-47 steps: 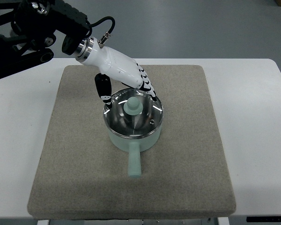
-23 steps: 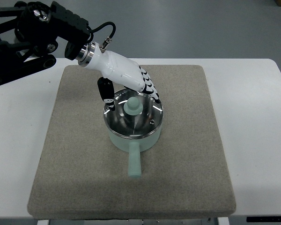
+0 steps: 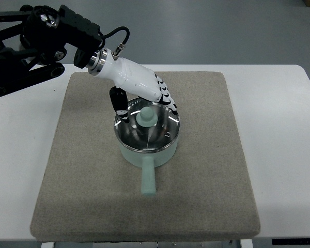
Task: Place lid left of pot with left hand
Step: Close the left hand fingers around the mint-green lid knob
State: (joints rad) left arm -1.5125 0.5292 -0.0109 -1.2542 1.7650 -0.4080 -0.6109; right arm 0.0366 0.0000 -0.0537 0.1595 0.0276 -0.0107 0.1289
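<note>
top view | steep downward, robot's side | mat [image 3: 206, 196] fills frame

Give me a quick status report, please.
Left hand over pot's far rim, grip unclear. Lid still on pot. Mat to the left free.

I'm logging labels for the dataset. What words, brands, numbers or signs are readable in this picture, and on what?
None can be read.
No print shows on the pot, its lid, the mat, the table or the left hand.
</note>
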